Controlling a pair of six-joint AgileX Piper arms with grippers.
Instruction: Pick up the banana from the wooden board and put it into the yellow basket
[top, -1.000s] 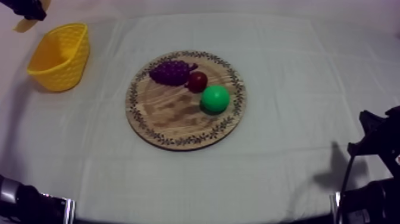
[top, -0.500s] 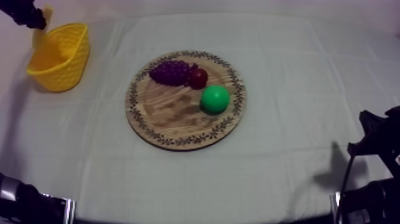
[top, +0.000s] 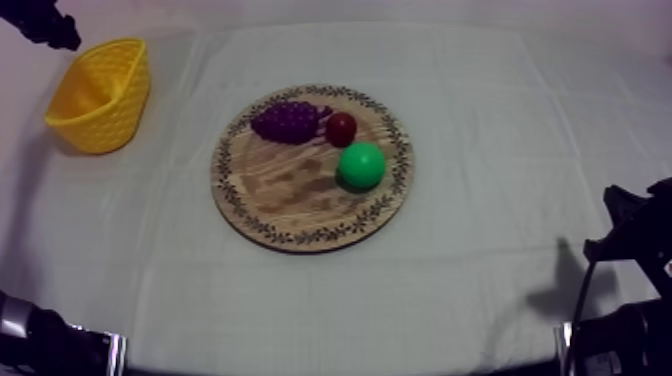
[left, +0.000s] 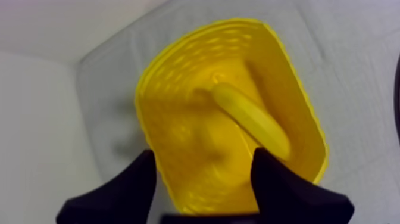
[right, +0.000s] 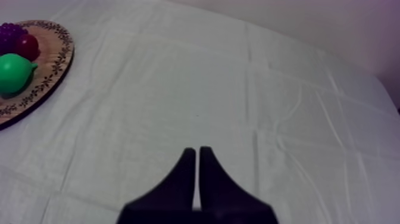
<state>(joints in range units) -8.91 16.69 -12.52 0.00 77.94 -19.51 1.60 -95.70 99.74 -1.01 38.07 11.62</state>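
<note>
The banana (left: 253, 119) lies inside the yellow basket (left: 178, 101), leaning along one wall. My left gripper (left: 205, 164) hovers open just above the basket with nothing between its fingers. From above, the left gripper (top: 45, 25) is at the far left corner, just beyond the yellow basket (top: 100, 95). The round wooden board (top: 312, 167) sits mid-table with a bunch of grapes (top: 286, 121), a small red fruit (top: 341, 128) and a green pear (top: 361, 166) on it. My right gripper (right: 197, 156) is shut on nothing, over bare cloth.
The right arm (top: 630, 290) rests low at the table's right edge. In the right wrist view the board (right: 41, 89) with the pear (right: 15, 72) lies off to the side. Open cloth surrounds the board on all sides.
The banana has left my left gripper and dropped into the basket; it no longer shows at the fingers. The small red fruit has rolled slightly to the right. The right arm stayed still.
</note>
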